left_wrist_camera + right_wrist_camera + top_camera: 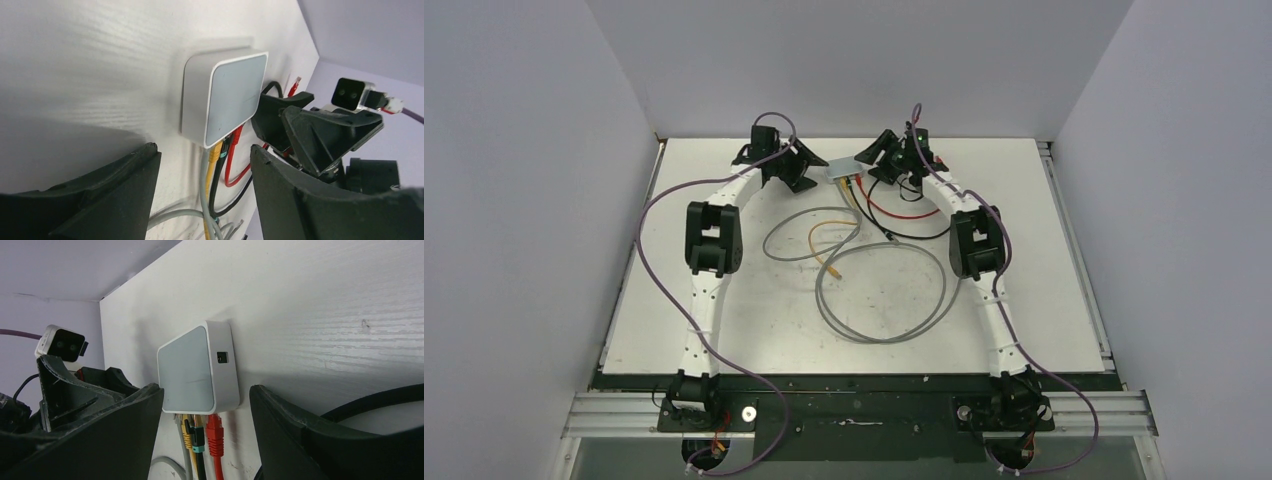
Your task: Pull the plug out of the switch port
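**Both tools released beside the switch**

I see the switch (844, 166) flat near the desk's (1044, 300) far edge, plugs (215, 429) seated along its near side; left tool (202, 152) and right tool (206, 390) flank it, jaws apart, seemingly touching nothing.

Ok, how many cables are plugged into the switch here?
4, side by side along one edge of the switch: grey cable, yellow cable, black cable, red cable. The grey one's end barely shows; another could be hidden.
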{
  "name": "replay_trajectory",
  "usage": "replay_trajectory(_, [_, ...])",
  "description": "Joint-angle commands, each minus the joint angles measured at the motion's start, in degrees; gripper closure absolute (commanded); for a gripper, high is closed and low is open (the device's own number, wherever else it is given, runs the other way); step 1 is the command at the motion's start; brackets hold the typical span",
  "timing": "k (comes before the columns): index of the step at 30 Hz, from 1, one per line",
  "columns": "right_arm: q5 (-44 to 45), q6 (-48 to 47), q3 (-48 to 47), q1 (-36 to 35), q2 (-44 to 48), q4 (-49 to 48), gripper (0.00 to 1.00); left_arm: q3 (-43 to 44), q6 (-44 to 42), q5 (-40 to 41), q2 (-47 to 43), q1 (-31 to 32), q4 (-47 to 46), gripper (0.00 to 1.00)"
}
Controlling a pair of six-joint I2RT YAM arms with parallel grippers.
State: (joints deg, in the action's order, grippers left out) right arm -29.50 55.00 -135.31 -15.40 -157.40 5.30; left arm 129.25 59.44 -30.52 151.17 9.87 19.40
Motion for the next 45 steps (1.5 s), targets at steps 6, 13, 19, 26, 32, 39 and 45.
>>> replay_trajectory(6, [-2.48,2.06,-2.12,-0.68,-4.59,-0.34,0.37,7.22,6.04,-1.96,6.02,-0.56,-6.15,0.42])
replay_trajectory(13, [-5.04,1.10,-0.70,-0.76,-4.18,1.32,0.46,5.31,4.96,-3.33,5.60,1.03,-5.72,0.53])
replay_trajectory(19, [-7.18,-0.55,0.53,-0.86,-3.27,3.70,0.55,-1.86,3.62,-4.64,1.79,1.95,-7.40,0.62])
replay_trajectory(26, [-8.90,-2.47,2.07,-1.25,-1.17,5.79,0.61,-10.52,0.42,-4.88,-4.86,2.59,-7.27,0.66])
replay_trajectory(32, [-10.80,-4.31,4.35,-2.20,1.14,7.40,0.64,-19.87,0.28,-4.99,-11.26,3.46,-10.24,0.67])
replay_trajectory(39, [-10.32,-8.89,8.49,-2.28,3.95,11.85,0.64,-33.13,-0.05,-2.90,-19.58,4.37,-13.03,0.67])
replay_trajectory(45, [-9.85,-10.79,10.73,-1.08,6.21,12.51,0.43,-39.53,-2.62,0.98,-24.92,3.41,-10.80,0.44])
